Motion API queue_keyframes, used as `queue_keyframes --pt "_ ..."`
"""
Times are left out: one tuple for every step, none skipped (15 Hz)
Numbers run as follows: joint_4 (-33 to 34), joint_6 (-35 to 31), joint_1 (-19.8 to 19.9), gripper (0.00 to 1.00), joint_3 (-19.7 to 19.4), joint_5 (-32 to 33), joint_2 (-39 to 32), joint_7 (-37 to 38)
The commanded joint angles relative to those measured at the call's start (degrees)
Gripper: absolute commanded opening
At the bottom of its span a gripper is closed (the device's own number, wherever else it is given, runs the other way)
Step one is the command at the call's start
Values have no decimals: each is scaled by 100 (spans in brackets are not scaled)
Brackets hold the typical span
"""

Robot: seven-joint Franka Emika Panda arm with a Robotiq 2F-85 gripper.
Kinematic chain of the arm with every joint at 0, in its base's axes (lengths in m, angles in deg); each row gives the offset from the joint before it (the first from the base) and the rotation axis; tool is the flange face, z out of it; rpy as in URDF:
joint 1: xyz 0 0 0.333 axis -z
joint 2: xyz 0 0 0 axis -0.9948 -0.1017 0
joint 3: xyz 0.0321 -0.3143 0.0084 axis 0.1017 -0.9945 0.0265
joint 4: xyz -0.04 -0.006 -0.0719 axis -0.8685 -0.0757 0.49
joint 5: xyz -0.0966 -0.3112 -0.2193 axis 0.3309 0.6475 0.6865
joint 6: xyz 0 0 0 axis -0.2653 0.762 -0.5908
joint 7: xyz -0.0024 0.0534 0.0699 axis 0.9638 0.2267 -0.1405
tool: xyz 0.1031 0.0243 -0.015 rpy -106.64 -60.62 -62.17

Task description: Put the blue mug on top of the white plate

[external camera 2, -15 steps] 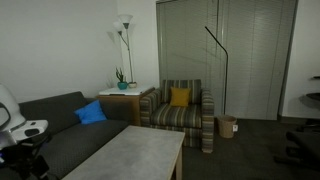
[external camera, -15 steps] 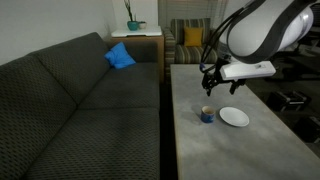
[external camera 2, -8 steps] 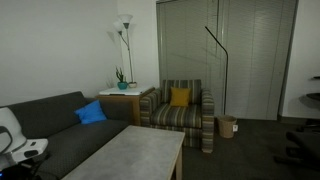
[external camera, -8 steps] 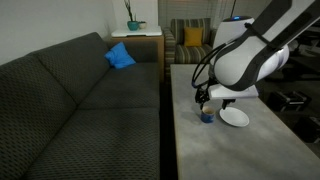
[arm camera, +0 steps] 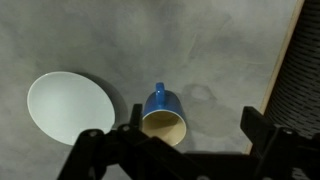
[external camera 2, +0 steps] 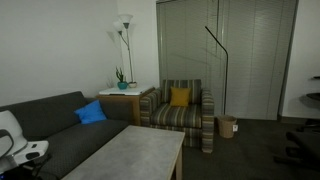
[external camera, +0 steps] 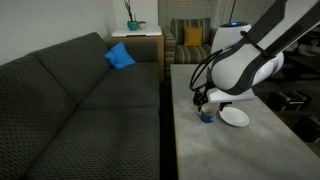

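The blue mug (external camera: pixel 207 116) stands upright on the grey table (external camera: pixel 225 150), just beside the white plate (external camera: pixel 237 118). In the wrist view the mug (arm camera: pixel 163 113) shows its tan inside, handle pointing away, with the plate (arm camera: pixel 68 108) to its left. My gripper (external camera: pixel 203 103) hangs open right above the mug. In the wrist view the gripper (arm camera: pixel 195 126) has its fingers spread wide, and the mug lies close to the left finger, not gripped. Mug and plate are out of sight in an exterior view where only part of my arm (external camera 2: pixel 20 150) shows.
A dark grey sofa (external camera: pixel 80 100) runs along the table's side, with a bright-blue cushion (external camera: pixel 120 56) on it. The table edge (arm camera: pixel 285 60) lies close to the right of the mug. A striped armchair (external camera 2: pixel 183 112), a side table with a plant (external camera: pixel 133 25) and a floor lamp (external camera 2: pixel 124 25) stand beyond.
My arm has dropped from well above the table down over the mug. In the last half second it has barely moved.
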Motion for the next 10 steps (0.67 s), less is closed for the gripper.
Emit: queue_keyframes --pt "77 82 46 100 36 4 -59 -343" --pt "165 138 103 100 72 27 -116 -483" --pt "254 227 158 100 78 34 -175 -591" --pt "312 286 220 100 105 32 -210 -702" --pt "410 363 296 100 122 28 -270 -806" --pt "491 394 386 100 174 25 -323 -937" --pt "615 420 475 100 218 12 -417 -1041" --pt "753 431 549 100 256 1 -527 -1123" --pt "903 462 616 100 313 -14 -656 -1196" --pt "1062 508 681 100 371 -22 -781 -1273"
